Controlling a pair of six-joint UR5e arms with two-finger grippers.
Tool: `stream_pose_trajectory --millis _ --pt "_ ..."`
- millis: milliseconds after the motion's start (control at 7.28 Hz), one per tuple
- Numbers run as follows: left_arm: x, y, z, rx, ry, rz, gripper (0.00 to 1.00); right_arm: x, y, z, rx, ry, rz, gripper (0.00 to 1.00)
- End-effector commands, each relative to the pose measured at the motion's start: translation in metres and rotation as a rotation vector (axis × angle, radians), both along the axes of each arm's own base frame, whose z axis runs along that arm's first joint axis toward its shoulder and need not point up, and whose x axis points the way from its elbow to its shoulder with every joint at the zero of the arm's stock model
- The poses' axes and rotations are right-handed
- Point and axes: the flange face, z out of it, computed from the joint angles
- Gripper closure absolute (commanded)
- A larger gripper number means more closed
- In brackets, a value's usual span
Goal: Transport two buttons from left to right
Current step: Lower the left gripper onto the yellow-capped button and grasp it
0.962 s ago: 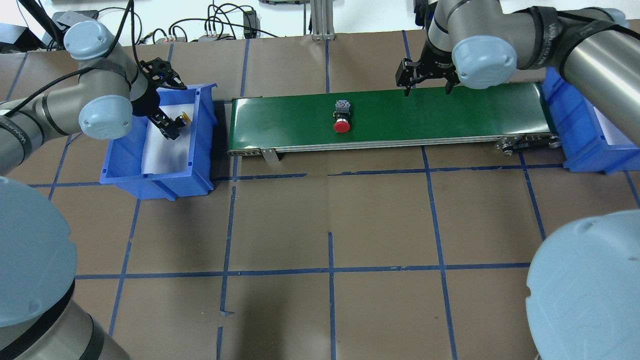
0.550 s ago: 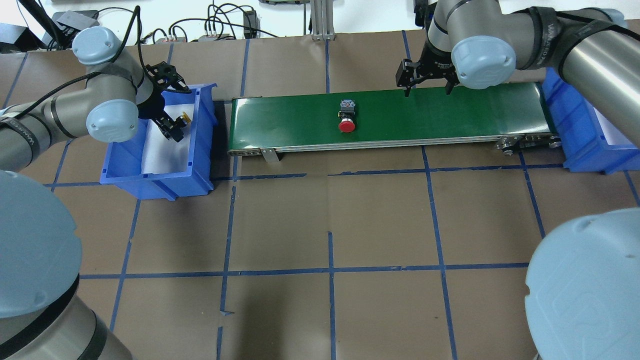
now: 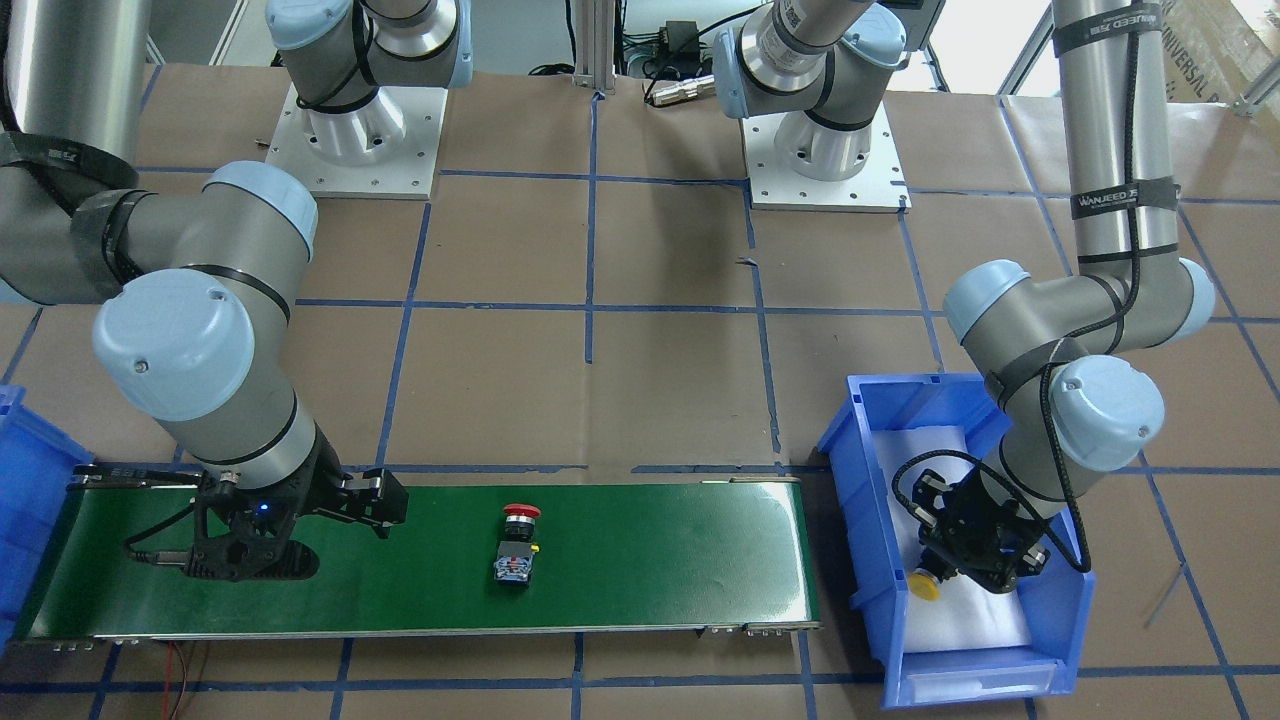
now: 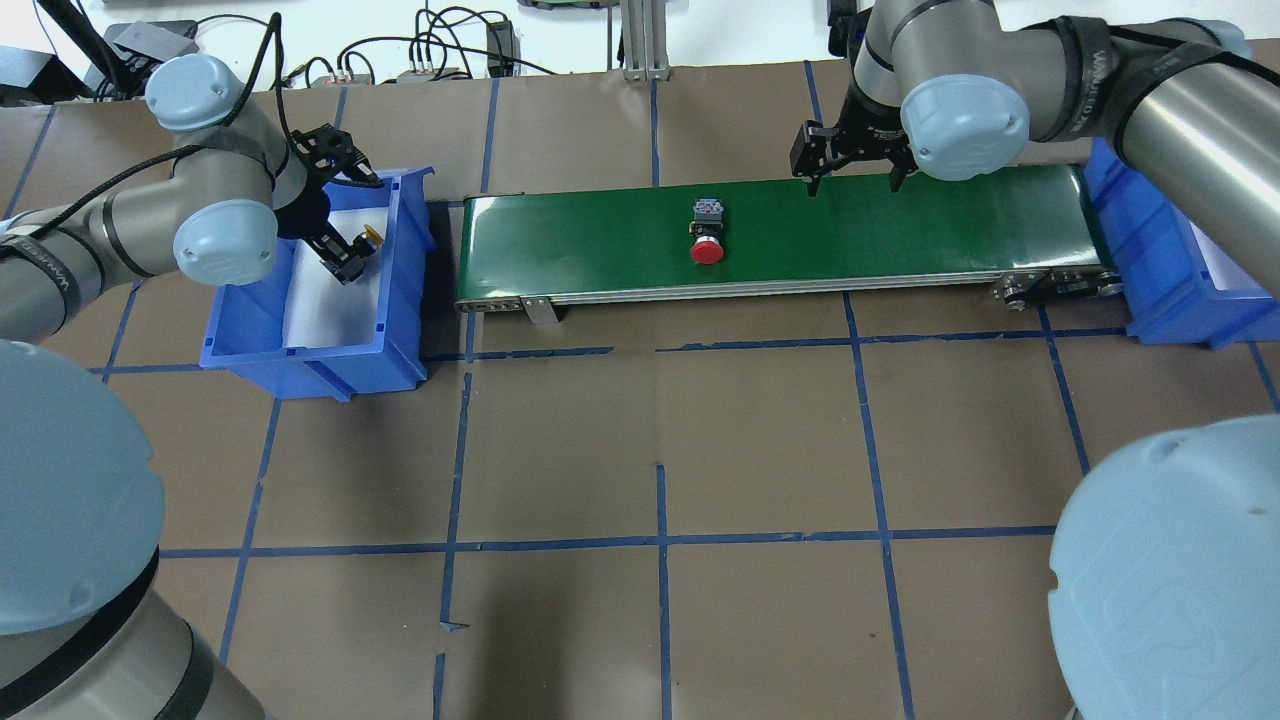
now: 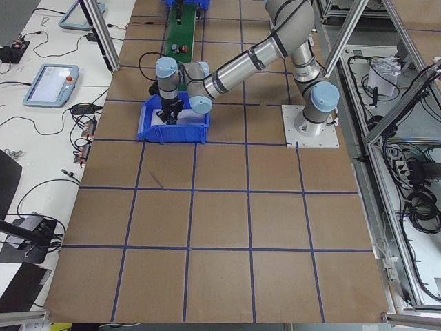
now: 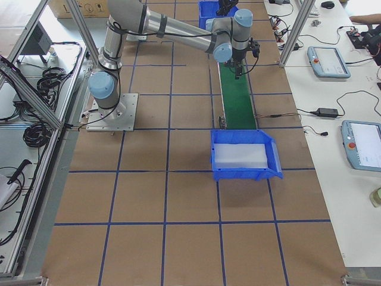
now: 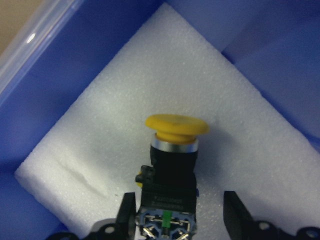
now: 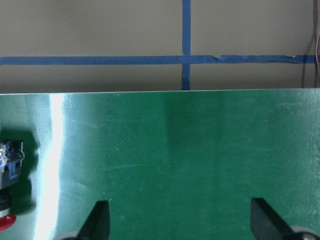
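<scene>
The left gripper (image 7: 180, 220) is black, and between its fingers sits the yellow-capped button (image 7: 176, 145), which has a silver collar and a black body. Beneath that gripper is speckled white foam (image 7: 100, 130) lining a plain blue bin (image 7: 60, 75). The right gripper (image 8: 180, 222) is black too. Under it runs a plain dark green belt (image 8: 175, 150), and off to its side lies the red-capped button (image 4: 707, 245), black and grey in the body. Beyond it, the table (image 8: 100, 30) is brown, gridded with blue tape (image 8: 186, 30).
</scene>
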Motion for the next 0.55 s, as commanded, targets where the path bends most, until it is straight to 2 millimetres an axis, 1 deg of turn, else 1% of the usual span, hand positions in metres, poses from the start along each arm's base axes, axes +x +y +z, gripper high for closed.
stream_pose_trajectory --millis 0,137,275,412 --pt "0.004 -0.005 0.022 -0.039 -0.015 0.006 0.67 0.001 -0.001 -0.003 0.003 -0.001 -0.001 0.00" --pt "0.003 -0.003 0.033 -0.054 -0.021 0.008 0.67 0.001 -0.001 -0.003 0.003 -0.001 -0.001 0.00" --pt "0.002 0.002 0.051 -0.074 -0.027 0.009 0.67 0.001 -0.001 -0.004 0.005 -0.001 -0.001 0.00" --pt "0.000 0.012 0.070 -0.093 -0.033 0.013 0.67 0.001 -0.001 -0.004 0.005 -0.001 -0.001 0.00"
